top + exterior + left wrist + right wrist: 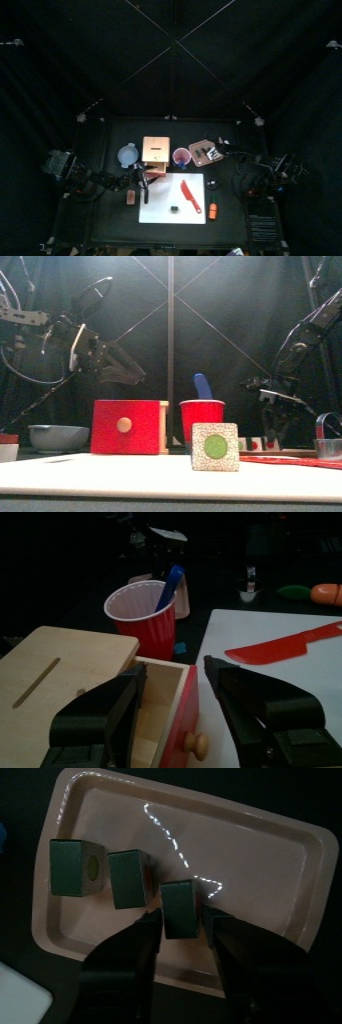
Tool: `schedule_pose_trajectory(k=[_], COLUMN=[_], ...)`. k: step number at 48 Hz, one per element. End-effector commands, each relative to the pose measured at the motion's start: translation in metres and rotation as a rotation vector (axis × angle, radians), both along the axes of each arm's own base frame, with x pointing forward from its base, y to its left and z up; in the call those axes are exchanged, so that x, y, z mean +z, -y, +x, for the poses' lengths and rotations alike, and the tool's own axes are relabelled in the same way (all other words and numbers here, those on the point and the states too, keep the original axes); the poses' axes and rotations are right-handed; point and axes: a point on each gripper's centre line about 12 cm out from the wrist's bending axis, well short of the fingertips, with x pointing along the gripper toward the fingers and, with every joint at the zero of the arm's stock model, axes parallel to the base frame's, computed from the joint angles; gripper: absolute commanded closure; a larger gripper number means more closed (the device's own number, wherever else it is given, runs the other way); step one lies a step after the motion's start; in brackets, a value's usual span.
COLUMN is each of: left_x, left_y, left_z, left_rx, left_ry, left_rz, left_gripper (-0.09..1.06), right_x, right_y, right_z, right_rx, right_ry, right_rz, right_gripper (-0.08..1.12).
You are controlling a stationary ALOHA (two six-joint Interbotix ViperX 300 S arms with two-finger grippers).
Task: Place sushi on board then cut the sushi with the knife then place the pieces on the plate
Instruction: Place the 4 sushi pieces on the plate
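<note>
On the white board [158, 212] one dark green sushi piece [173, 209] stands on end, showing its green centre in the front view [215, 446]. The red knife [191, 193] lies flat on the board beside it. Behind the board on the right sits the pink plate [254, 858] with three sushi pieces in a row. My right gripper [182, 916] is shut on the sushi piece [179, 898] at the end of that row, down at the plate. My left gripper [177, 670] hangs open above the wooden box [60, 667], holding nothing.
The box's red drawer [187, 727] is pulled out. A red cup [144, 610] holding a blue knife [170, 584] stands next to the box. The blue-grey bowl [128, 154] sits at the back left. An orange toy [213, 210] lies right of the board.
</note>
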Motion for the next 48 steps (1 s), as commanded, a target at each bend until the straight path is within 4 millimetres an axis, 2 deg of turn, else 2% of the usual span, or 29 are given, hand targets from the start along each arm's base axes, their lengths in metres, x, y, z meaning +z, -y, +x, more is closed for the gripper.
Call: schedule_pose_trajectory(k=[1, 10, 16, 21, 27, 33, 40, 43, 48], left_x=[0.006, 0.007, 0.007, 0.008, 0.008, 0.009, 0.012, 0.012, 0.013], left_y=[-0.001, 0.000, 0.000, 0.000, 0.000, 0.000, 0.001, 0.001, 0.002], left_z=[0.002, 0.003, 0.003, 0.003, 0.004, 0.005, 0.008, 0.009, 0.010], left_rx=[0.004, 0.002, 0.002, 0.001, 0.001, 0.002, 0.000, -0.001, -0.001], left_ry=[0.025, 0.026, 0.028, 0.029, 0.031, 0.035, 0.042, 0.045, 0.049], left_rz=[-0.004, -0.004, -0.005, -0.004, -0.004, -0.006, -0.002, -0.001, -0.005], left_gripper=[0.10, 0.10, 0.10, 0.10, 0.10, 0.10, 0.10, 0.10, 0.10], right_x=[0.011, 0.012, 0.016, 0.025, 0.043, 0.061, 0.074, 0.074, 0.072], right_y=[0.005, 0.004, 0.004, -0.001, -0.017, -0.045, -0.104, -0.136, -0.179], right_z=[0.003, 0.003, 0.001, -0.003, -0.006, 0.004, 0.040, 0.058, 0.081], right_rx=[-0.003, 0.004, 0.000, -0.003, 0.028, 0.125, 0.391, 0.522, 0.659], right_ry=[0.007, -0.017, -0.016, -0.025, -0.028, 0.020, 0.121, 0.154, 0.184], right_rz=[-0.018, -0.012, -0.013, -0.013, -0.019, -0.038, -0.048, -0.045, -0.007], right_gripper=[0.19, 0.06, 0.04, 0.04, 0.04, 0.04, 0.04, 0.04, 0.04])
